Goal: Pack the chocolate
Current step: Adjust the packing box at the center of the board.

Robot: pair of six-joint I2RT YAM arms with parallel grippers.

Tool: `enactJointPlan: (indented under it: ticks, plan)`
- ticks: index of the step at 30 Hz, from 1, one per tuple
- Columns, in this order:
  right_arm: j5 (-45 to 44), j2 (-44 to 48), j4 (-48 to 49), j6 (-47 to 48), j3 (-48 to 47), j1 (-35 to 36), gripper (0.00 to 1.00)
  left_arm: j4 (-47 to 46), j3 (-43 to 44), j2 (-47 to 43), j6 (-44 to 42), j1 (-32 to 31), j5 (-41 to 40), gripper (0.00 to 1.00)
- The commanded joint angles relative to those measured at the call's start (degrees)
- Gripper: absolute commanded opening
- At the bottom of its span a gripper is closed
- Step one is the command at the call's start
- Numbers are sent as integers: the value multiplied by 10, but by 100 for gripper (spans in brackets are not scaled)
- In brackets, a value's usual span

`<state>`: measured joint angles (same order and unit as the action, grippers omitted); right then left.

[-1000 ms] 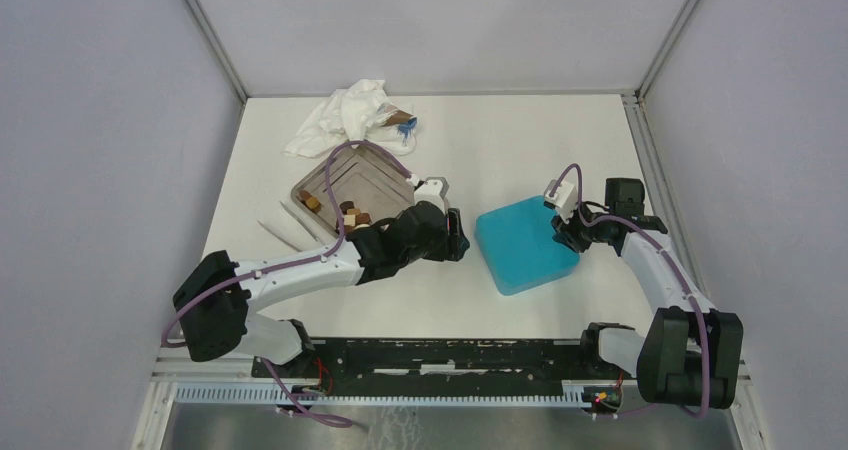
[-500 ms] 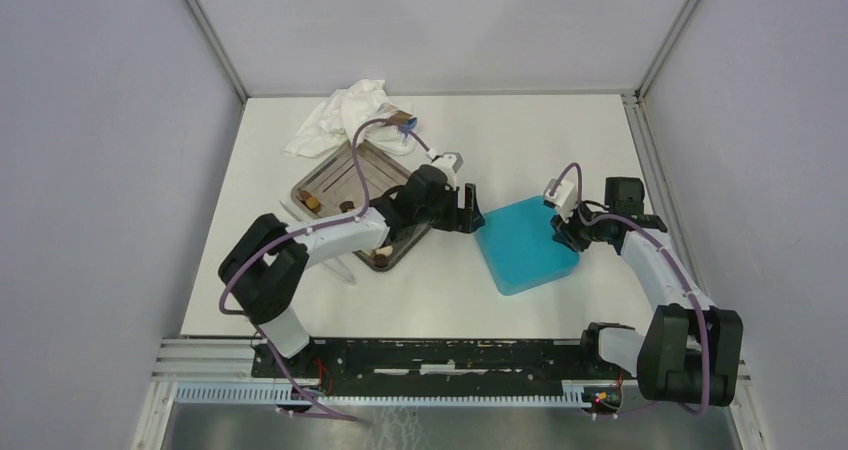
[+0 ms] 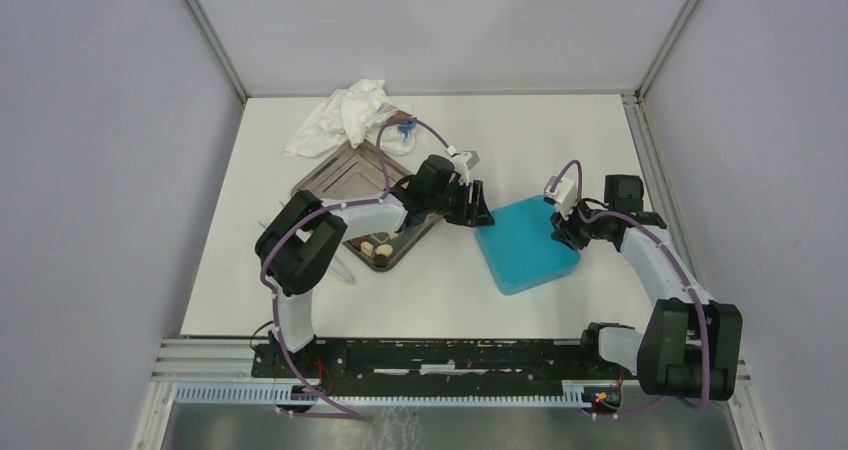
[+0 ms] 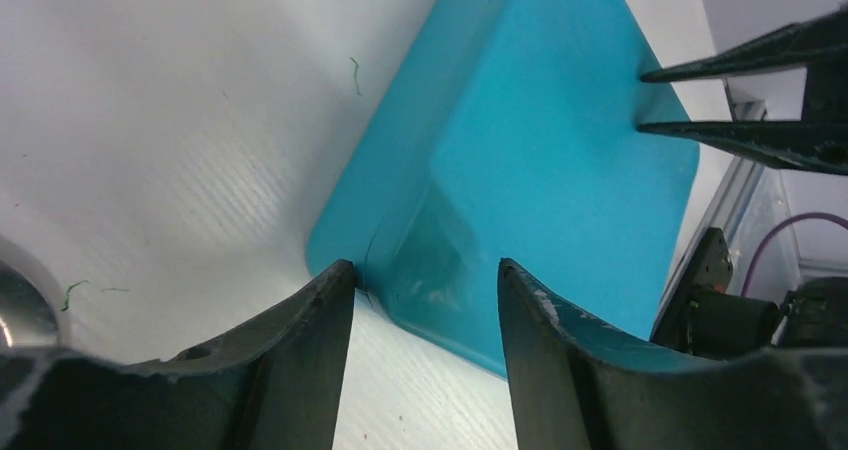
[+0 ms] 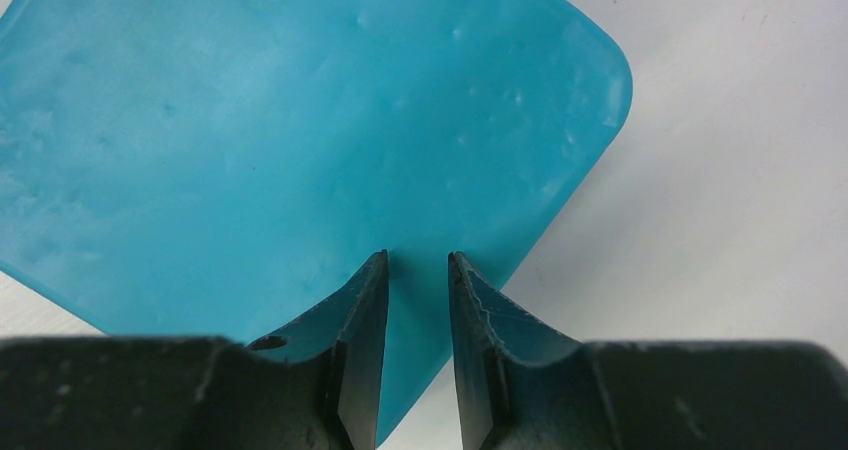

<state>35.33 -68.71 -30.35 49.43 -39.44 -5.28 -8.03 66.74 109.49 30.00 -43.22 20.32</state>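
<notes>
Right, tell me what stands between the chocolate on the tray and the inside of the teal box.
The teal box itself: its unbroken top faces up, with no opening showing. The chocolate lies on the metal tray to its left, with the left arm stretched over that tray.

— Where is the box (image 3: 525,245) placed?
— Between the two pincers. One corner is met just ahead of the left pincer (image 4: 425,270); the opposite edge is found under the tips of the right pincer (image 5: 418,260).
— And the tray (image 3: 335,175)?
— It is set on the table (image 3: 450,290) behind the left pincer, partly beneath that arm. The chocolate (image 3: 375,248) is seen in its corner nearest the arm bases.
— Is anything laid farther off?
— A cloth (image 3: 335,120), beyond the tray, well apart from the right pincer.
</notes>
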Motion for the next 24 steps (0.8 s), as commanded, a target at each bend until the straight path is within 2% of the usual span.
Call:
enactJointPlan:
  ticks: [1,6,14,18,21,24]
  plan:
    - [-78,-27,-29,-23,7,-2,34,-71,-22,-9,17,-4,71,59]
    - [-90,-41,-22,-29,0,-2,34,-102,-68,-40,45,-34,81,51]
    - [-90,-47,-22,-26,-10,-2,36,-127,-86,-55,74,-100,44,49]
    - [-70,-37,-35,-14,-12,-2,38,-120,-120,-110,71,-104,-23,51]
    - [-48,-22,-42,-8,-17,-2,38,-87,-141,-163,51,-104,-99,51]
    - [-19,-8,-50,-7,-27,-2,38,-47,-136,-192,31,-102,-132,51]
